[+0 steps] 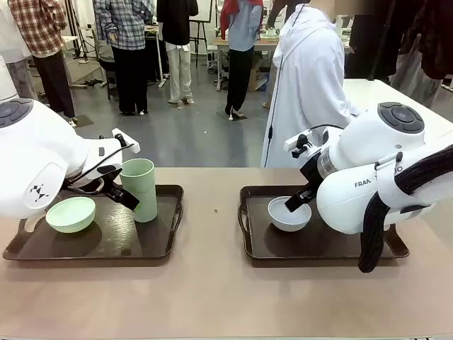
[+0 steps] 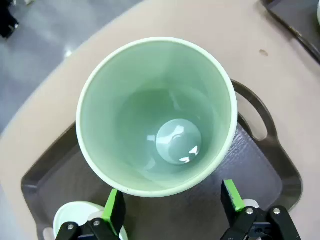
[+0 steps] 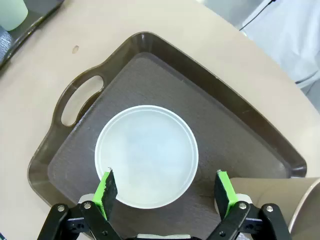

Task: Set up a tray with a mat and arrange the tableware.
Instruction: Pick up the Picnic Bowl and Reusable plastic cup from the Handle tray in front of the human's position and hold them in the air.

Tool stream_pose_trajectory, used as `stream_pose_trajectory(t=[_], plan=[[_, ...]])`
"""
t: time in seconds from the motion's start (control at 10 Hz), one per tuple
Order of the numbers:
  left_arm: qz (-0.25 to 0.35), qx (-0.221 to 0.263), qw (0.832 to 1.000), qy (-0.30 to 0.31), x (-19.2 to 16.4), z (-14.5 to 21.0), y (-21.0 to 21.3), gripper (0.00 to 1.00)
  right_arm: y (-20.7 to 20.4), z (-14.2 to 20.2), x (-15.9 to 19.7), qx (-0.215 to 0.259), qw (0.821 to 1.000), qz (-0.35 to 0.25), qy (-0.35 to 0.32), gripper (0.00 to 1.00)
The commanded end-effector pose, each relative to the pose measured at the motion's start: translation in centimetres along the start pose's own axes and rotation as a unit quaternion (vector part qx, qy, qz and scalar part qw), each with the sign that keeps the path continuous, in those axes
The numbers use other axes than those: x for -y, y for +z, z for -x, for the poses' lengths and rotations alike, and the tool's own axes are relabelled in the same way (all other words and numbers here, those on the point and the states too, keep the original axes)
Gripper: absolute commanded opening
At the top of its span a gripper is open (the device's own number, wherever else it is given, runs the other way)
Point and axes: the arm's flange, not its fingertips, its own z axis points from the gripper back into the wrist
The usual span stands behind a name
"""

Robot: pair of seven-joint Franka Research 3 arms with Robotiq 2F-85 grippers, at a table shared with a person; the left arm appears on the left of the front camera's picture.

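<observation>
Front view: the tall green cup [image 1: 139, 188] stands upright on the left tray [image 1: 170, 212], long axis vertical, mouth up, right of the pale green bowl [image 1: 71, 214]; the left gripper [image 1: 122, 193] sits just beside it, jaws apart, holding nothing; the right gripper [image 3: 165, 187] hangs spread over the white bowl [image 3: 146, 155] on the right tray [image 3: 75, 130]; we judge the cup already placed; the next move calls for a tip-free retreat.

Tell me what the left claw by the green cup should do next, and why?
Probably back straight away from the tall green cup. The left gripper is open, and the cup stands upright on the tray beside the pale green bowl, so it looks already placed.
</observation>
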Motion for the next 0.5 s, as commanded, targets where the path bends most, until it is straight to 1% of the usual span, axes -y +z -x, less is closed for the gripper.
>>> stream_pose_trajectory(t=[0.0, 0.4], plan=[[0.0, 0.0, 1.0, 0.0, 0.02, 0.01, 0.0, 1.0, 0.0, 0.0, -0.01, 0.0, 1.0, 0.0, 0.0, 1.0], [0.0, 0.0, 1.0, 0.0, 0.02, 0.01, 0.0, 1.0, 0.0, 0.0, -0.01, 0.0, 1.0, 0.0, 0.0, 1.0]])
